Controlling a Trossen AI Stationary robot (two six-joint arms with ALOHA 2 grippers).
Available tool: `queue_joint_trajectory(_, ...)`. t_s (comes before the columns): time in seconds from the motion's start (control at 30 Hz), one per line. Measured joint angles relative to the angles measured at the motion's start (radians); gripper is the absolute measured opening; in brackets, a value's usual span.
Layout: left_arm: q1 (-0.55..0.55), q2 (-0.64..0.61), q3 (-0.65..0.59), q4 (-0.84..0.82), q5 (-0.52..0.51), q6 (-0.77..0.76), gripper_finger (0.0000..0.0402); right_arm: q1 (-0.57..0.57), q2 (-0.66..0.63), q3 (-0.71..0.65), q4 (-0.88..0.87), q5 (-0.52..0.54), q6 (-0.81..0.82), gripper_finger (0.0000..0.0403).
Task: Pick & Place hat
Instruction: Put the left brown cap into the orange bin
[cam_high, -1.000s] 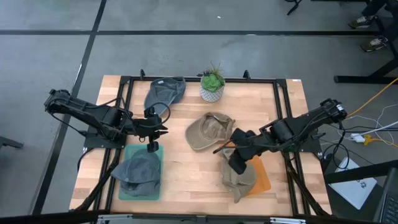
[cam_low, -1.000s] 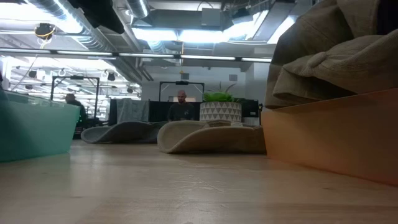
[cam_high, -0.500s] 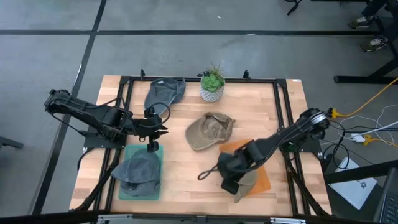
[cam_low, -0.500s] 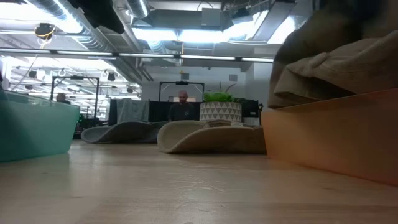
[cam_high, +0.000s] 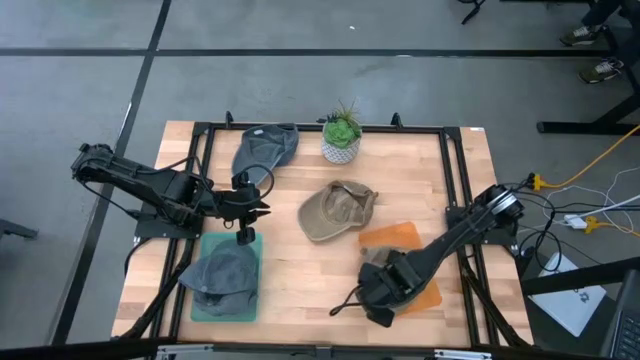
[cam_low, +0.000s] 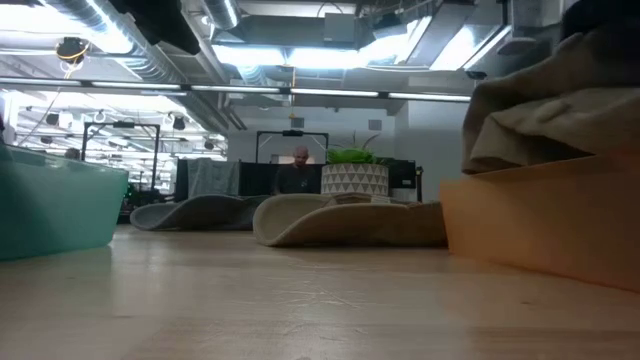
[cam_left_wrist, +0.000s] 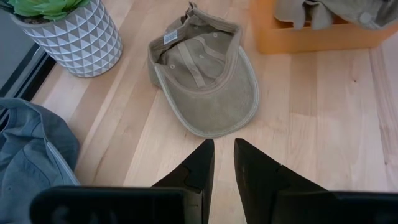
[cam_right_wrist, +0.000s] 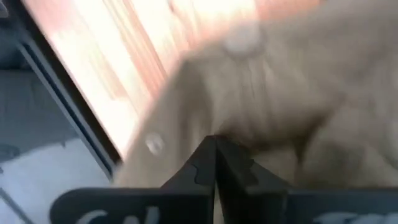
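Lower right of the high view, the right gripper reaches low over the orange plastic tray, fingers pinched tight on the crumpled khaki cloth hat. Mid-left, the left gripper hovers, fingers barely parted, empty.

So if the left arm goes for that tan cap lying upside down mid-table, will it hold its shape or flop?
The tan cap will probably flop: its crown is soft fabric, already sagging and creased. The brim looks stiffer, with a clean stitched curve, so it is likely the better edge to pinch. It seems light and may slide on the smooth wooden table if nudged.
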Motion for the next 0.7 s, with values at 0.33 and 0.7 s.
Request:
queue_joint_trajectory(0.33, 0.0, 0.0, 0.0, 0.0, 0.007, 0.0, 0.0059, 0.001, -0.005, 0.0, 0.065, 0.063, -0.072, 0.0006)
queue_joint_trajectory(0.7, 0.0, 0.0, 0.0, 0.0, 0.003, 0.0, 0.0059, 0.009, -0.105, 0.204, -0.299, 0.303, 0.007, 0.0006)
